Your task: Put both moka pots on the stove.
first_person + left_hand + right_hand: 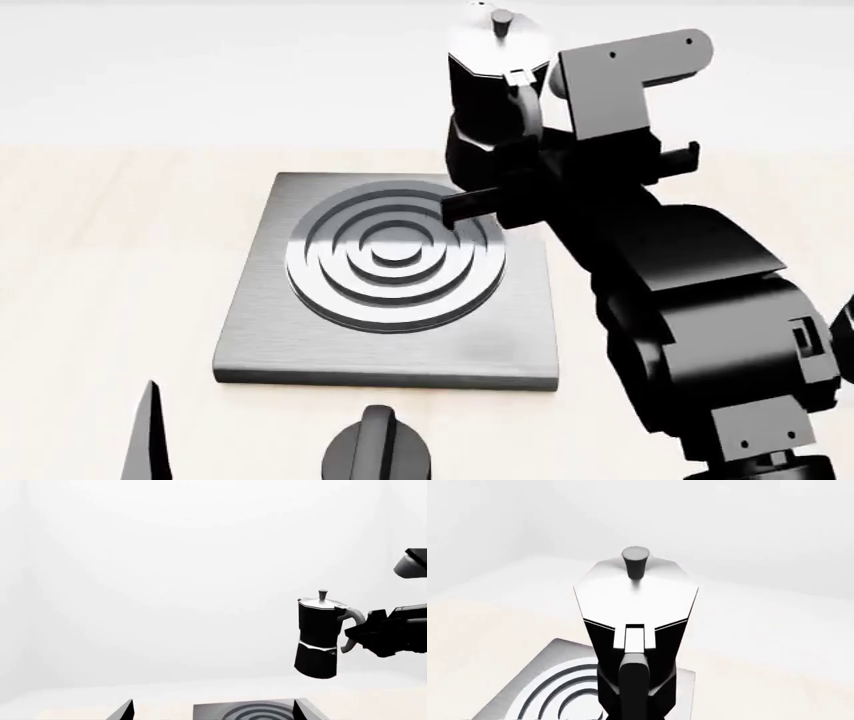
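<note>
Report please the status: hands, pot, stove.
Right hand shut on moka pot by its handle, pot airborne, upright. Left hand open, low near stove. Burner bare, nothing blocking. Second pot partly in view.

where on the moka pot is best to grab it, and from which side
By the curved handle, coming side-on from the side the handle points to, as the right gripper does now. The faceted body looks wide and glossy; the handle sticks out clear of it.
</note>
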{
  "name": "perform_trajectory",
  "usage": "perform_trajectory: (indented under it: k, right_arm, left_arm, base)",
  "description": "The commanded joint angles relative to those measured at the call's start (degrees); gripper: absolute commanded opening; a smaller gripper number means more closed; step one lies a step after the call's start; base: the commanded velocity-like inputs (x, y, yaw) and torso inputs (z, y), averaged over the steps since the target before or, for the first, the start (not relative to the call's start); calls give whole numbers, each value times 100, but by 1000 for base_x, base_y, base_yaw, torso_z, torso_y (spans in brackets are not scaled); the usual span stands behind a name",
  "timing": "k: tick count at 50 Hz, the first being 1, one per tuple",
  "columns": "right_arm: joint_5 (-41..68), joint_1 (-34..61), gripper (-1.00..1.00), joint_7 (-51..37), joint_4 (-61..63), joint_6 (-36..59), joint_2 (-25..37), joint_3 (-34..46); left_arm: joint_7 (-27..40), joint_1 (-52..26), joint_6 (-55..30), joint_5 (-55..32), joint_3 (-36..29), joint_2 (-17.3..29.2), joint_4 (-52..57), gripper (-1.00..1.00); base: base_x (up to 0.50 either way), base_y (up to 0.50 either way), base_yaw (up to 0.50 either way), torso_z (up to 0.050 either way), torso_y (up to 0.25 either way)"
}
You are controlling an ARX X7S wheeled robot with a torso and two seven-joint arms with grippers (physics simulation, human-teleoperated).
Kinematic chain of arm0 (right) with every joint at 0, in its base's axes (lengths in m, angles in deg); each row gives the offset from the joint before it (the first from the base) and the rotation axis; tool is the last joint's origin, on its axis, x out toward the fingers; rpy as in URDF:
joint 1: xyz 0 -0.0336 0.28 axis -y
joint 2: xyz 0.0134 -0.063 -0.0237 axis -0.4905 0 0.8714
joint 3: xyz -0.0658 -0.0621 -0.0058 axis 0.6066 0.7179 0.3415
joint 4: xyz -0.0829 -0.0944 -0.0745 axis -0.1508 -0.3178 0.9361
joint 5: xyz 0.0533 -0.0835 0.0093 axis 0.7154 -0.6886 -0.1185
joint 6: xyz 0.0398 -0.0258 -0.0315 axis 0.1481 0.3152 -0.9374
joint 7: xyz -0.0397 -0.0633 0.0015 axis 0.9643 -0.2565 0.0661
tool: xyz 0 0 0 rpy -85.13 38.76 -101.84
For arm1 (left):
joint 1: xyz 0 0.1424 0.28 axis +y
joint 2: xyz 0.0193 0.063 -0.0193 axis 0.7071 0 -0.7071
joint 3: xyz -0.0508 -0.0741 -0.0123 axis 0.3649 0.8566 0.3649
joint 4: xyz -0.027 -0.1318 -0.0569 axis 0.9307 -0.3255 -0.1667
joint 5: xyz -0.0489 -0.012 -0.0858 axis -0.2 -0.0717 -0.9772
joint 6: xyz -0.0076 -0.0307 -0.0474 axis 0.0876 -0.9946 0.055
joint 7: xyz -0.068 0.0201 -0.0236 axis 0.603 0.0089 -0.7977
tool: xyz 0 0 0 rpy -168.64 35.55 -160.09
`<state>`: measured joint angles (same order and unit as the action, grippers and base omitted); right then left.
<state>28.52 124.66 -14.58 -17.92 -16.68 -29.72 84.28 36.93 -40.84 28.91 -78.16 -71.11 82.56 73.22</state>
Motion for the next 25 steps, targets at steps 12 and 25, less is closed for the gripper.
perform_trajectory:
  k: [12,25]
  right_arm:
    - [-410,457,-100,180,-1214,-1229,-1038,368]
    - [-258,758,-100,281,-2027,-1527,-1460,354]
  left_arm:
    - [13,-28,20,-55,7,30,-79,100]
    - [-13,-16,133,-34,0,77,-176,100]
  base:
    - [0,0,0,0,1]
    - [0,0,0,0,2]
